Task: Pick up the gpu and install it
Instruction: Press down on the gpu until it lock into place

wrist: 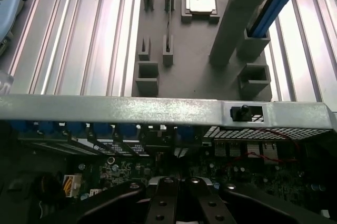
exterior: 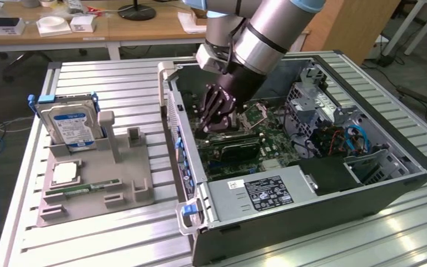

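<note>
Ribbed metal table (exterior: pixel 109 83) under open computer case (exterior: pixel 391 189), pinched-together gripper (exterior: pixel 215 119) inside.

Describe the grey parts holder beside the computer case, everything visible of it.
The grey parts holder is a flat, matte, plastic-looking tray lying on the slatted metal table, at the exterior view's left of the open computer case. Upright posts and slotted blocks rise from it. A silver hard drive stands in its rear posts; a square chip and green RAM stick lie in recesses.

A blue-labelled hard drive (exterior: pixel 69 125) stands upright in the grey holder (exterior: pixel 135 186) beside the open computer case (exterior: pixel 391 192).
</note>
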{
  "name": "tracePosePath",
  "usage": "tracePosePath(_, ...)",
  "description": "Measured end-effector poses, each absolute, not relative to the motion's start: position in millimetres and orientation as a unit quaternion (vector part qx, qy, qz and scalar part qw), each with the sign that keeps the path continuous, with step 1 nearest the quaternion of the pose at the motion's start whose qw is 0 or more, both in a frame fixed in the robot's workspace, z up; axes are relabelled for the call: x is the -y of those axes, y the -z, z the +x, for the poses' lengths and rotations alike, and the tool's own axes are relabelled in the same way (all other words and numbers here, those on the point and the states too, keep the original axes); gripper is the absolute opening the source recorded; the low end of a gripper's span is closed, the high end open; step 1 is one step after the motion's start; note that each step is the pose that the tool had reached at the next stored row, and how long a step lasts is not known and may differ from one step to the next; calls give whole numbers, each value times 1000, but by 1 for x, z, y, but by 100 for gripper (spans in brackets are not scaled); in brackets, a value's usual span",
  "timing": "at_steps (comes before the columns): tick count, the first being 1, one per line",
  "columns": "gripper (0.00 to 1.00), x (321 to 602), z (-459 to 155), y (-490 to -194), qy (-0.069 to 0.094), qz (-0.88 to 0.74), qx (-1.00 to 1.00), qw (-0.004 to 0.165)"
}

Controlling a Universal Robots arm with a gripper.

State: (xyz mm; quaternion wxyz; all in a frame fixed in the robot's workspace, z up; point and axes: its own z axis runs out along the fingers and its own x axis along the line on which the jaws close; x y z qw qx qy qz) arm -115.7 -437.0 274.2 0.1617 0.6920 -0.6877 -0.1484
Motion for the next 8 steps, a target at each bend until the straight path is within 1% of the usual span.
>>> tracePosePath(2, 10, 437, -111, -274, 154, 691, 686, 168)
tracePosePath(8, 10, 437, -100, -274, 186, 683, 678, 199)
